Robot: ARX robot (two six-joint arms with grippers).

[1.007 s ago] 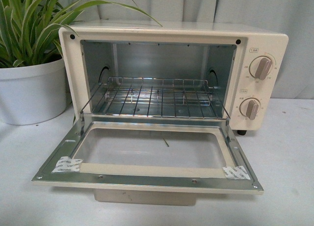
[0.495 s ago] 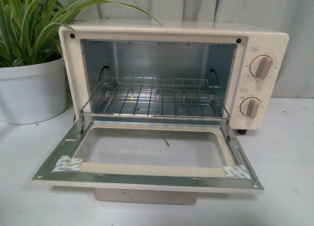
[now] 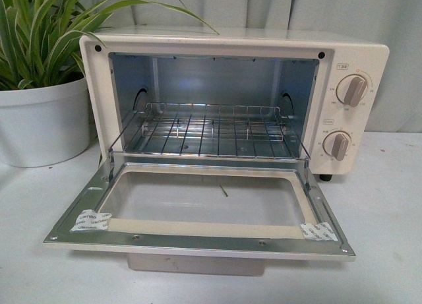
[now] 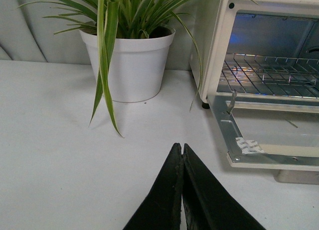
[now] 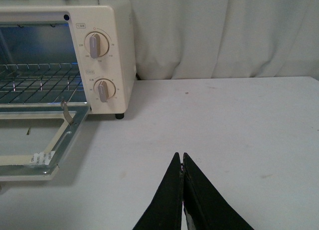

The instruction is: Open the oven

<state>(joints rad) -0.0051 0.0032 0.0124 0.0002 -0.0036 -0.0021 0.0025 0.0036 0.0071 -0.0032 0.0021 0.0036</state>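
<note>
Tools first: left tool (image 4: 182,149) is closed on nothing, tips pressed together, hovering over bare white tabletop (image 4: 60,155). Right tool (image 5: 182,158) likewise closed and empty, above the tabletop on the other side. Neither touches anything, and neither shows in the front view.

Outward from the left tool: the toaster oven (image 3: 356,53) lies ahead and toward the robot's middle, well apart from the tips. Potted spider plant (image 4: 130,65) stands just beside the oven's left wall, ahead of the left tool. Outward from the right tool: the oven's knob panel, with upper knob (image 5: 96,44) and lower knob (image 5: 102,90), is ahead and inward, also well apart.

The oven sits centred on the tabletop in front of the robot. Its door (image 3: 198,241) is folded fully down, about flat, glass window facing up, long axis running left to right across the robot's front. The door's front edge points at the robot. Wire rack (image 3: 211,129) sits exposed in the open cavity. Handle is visible under the lowered door.

Judgement: task looks done, since the door is already down. Both arms flank the oven about equally, so neither looks clearly nearer. No further reach toward the door seems needed.
</note>
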